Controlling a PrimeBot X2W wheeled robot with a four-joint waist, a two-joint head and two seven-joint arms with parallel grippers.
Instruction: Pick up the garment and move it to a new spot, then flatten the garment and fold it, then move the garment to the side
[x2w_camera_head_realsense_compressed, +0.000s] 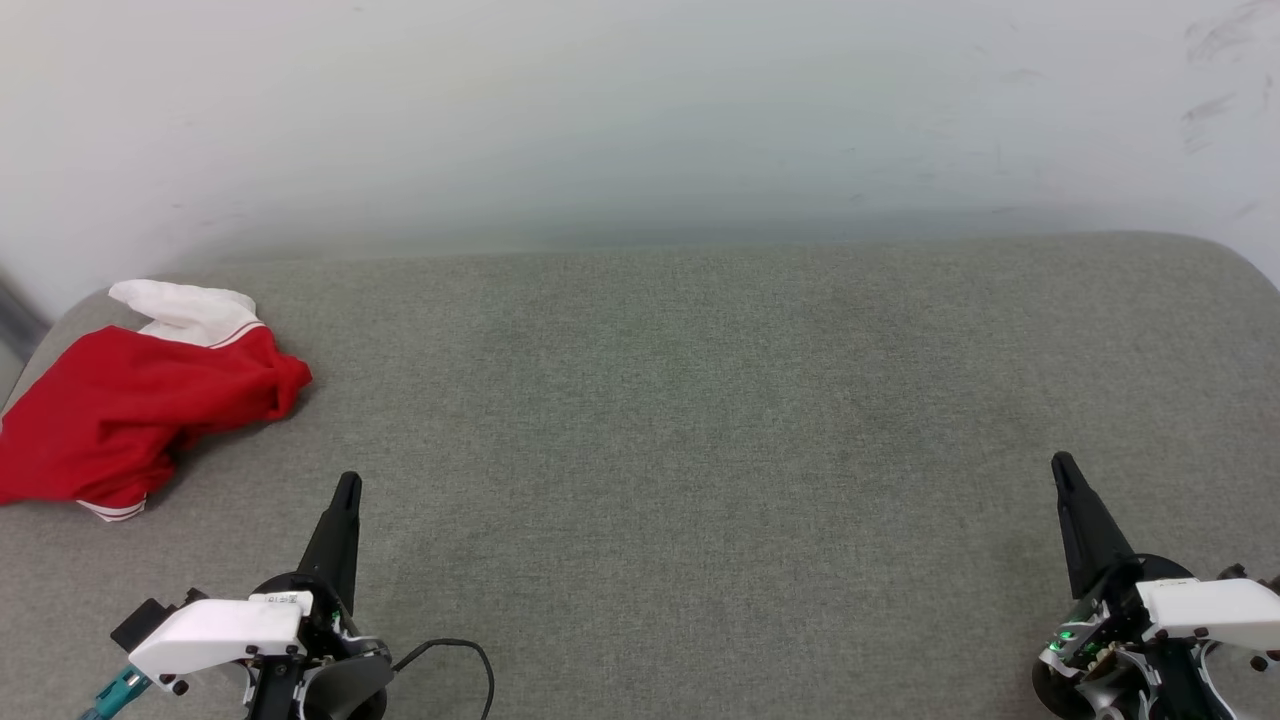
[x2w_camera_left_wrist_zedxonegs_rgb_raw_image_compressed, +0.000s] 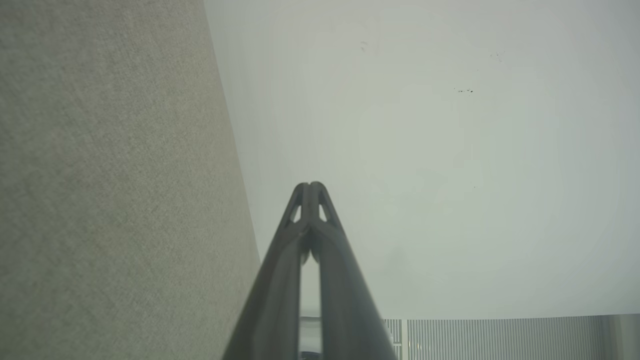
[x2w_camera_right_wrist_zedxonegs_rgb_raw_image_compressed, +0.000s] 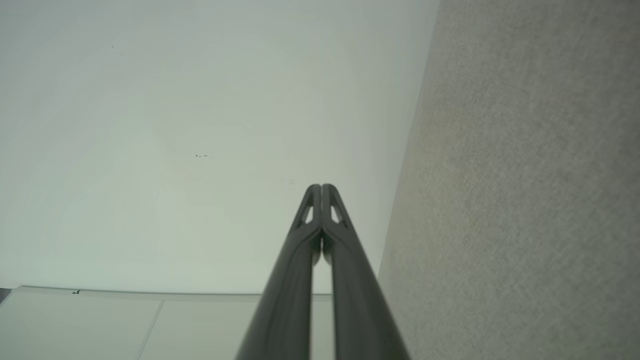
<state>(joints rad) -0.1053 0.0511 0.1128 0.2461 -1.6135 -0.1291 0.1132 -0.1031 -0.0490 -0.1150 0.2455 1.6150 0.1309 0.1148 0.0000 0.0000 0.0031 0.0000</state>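
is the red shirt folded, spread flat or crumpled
Crumpled. The garment lies in a loose, creased heap at the left edge of the grey surface, a white sleeve bunched at its far end; no straight fold edges.

Left fingers (x2w_camera_head_realsense_compressed: 338, 535) and right fingers (x2w_camera_head_realsense_compressed: 1087, 525) together

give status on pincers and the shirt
Shut, empty: left pincer, right pincer. Crumpled garment far left on grey surface, untouched. Nothing blocking it.

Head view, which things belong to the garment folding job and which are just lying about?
Job: garment, crumpled at far left; left gripper, shut; right gripper, shut.
Just there: grey fabric surface; black cable by left arm; white wall.
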